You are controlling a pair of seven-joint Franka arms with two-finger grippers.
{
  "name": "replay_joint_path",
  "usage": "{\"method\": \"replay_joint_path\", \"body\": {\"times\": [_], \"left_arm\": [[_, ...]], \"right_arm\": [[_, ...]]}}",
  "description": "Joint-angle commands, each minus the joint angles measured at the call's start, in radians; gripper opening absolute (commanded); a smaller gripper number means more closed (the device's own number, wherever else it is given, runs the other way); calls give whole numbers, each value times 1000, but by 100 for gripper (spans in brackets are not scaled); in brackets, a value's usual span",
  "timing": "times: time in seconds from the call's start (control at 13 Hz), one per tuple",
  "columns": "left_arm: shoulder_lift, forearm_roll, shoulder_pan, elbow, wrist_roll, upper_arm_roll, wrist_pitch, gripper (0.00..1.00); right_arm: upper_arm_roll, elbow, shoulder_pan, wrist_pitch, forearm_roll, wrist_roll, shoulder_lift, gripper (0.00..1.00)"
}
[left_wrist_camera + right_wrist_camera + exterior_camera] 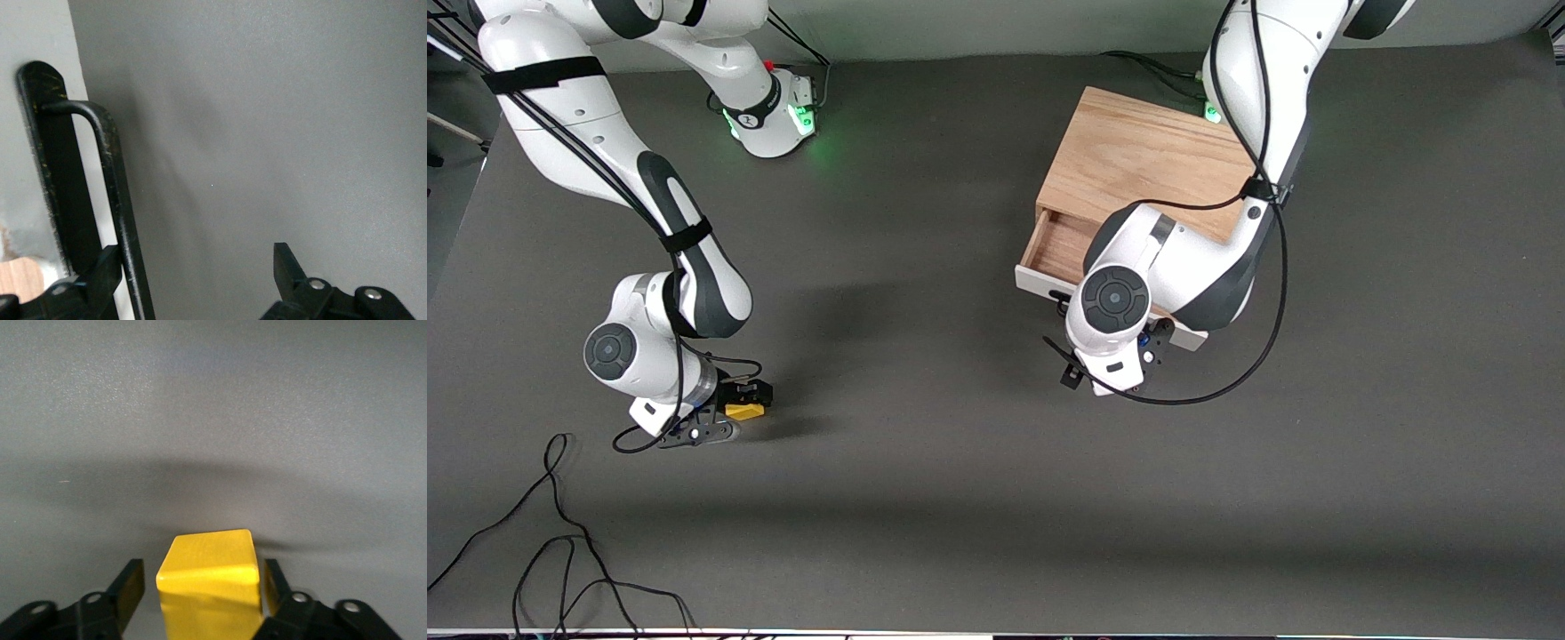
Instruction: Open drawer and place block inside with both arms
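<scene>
1 block [208, 577]: bright yellow cube | right gripper [203, 587] fingers closing around it, not yet pinching | left gripper [200, 280] fingers spread at drawer [1060, 249] handle [113, 193]

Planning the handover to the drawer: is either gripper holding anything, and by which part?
Right gripper straddles the yellow block by two opposite sides; it does not grip it yet. Left gripper is open at the drawer handle, holding nothing.

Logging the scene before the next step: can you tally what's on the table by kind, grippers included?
Wooden box with drawer: 1, the drawer partly open
Yellow block: 1, between the right gripper's fingers
Grippers: 2, the right gripper at the block, the left gripper at the drawer's black handle, open
Loose black cable: 1
Total: 5
</scene>
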Motion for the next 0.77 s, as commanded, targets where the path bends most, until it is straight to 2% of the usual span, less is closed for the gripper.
{"method": "replay_joint_path", "body": {"times": [0.0, 0.54, 0.69], "left_arm": [[33, 10, -2, 67, -18, 3, 24, 100], [47, 14, -4, 69, -15, 6, 142, 100], [44, 14, -4, 75, -13, 8, 139, 100]], "right_arm": [[3, -10, -6, 17, 0, -24, -6, 68], [3, 26, -7, 7, 0, -18, -11, 40], [3, 72, -7, -61, 1, -13, -16, 30]]}}
